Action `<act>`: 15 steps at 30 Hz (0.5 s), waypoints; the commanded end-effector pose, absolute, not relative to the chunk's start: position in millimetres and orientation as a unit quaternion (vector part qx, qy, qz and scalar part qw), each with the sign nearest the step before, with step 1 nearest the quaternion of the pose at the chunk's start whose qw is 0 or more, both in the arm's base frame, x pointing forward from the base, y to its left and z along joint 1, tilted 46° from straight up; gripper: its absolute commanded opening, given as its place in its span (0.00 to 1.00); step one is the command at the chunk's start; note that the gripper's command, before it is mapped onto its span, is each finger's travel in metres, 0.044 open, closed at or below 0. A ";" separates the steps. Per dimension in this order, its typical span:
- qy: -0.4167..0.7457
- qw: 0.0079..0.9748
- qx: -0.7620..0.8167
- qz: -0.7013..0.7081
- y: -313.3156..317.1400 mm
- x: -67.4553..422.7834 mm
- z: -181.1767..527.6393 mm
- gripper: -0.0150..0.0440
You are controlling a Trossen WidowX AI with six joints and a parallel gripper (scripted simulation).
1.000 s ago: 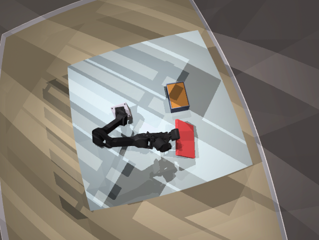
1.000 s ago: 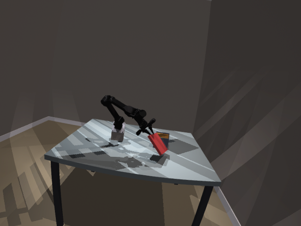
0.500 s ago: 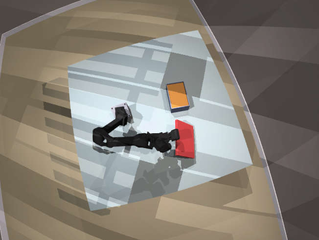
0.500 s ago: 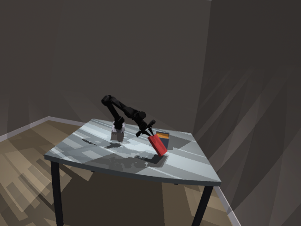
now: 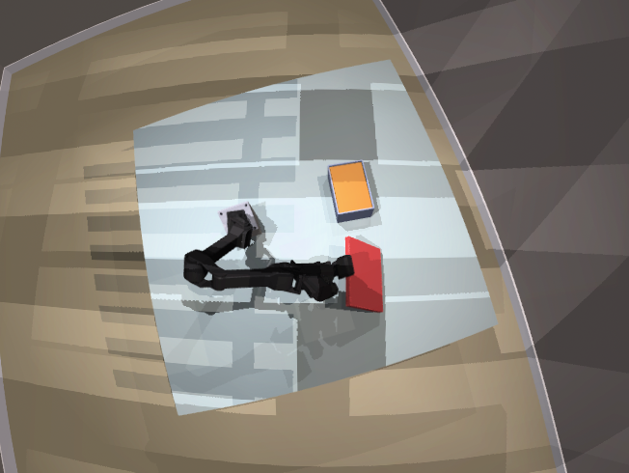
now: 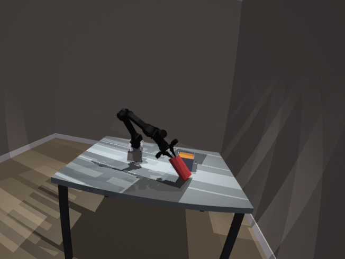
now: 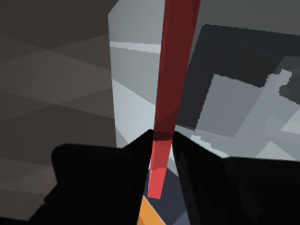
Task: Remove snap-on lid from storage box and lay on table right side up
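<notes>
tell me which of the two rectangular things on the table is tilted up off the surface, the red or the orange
The red lid: it hangs slanted, gripped at one edge by the pincer. The orange-lined storage box sits flat on the table, open, apart from the lid.

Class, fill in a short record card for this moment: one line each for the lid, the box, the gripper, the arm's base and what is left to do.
lid: red lid, off the box, held tilted by one edge, lower end near the table
box: storage box, open, orange inside, standing beside the lid
gripper: gripper, shut on the lid's edge
arm base: base plate, apart from the box
left to do: lay the lid flat, right side up
</notes>
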State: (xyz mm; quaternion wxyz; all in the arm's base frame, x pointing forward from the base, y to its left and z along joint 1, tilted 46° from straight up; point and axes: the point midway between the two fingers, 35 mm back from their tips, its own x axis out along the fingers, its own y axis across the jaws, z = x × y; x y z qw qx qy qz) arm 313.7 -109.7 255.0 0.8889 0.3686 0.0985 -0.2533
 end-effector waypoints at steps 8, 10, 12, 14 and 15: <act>0.098 0.891 0.367 -0.247 -114.3 316.2 249.8 0.25; 0.098 0.891 0.367 -0.247 -115.4 316.5 248.7 0.25; 0.098 0.891 0.367 -0.247 -116.6 316.7 247.6 0.25; 0.098 0.891 0.367 -0.247 -117.7 317.0 246.5 0.25; 0.098 0.891 0.367 -0.247 -118.2 317.1 246.0 0.25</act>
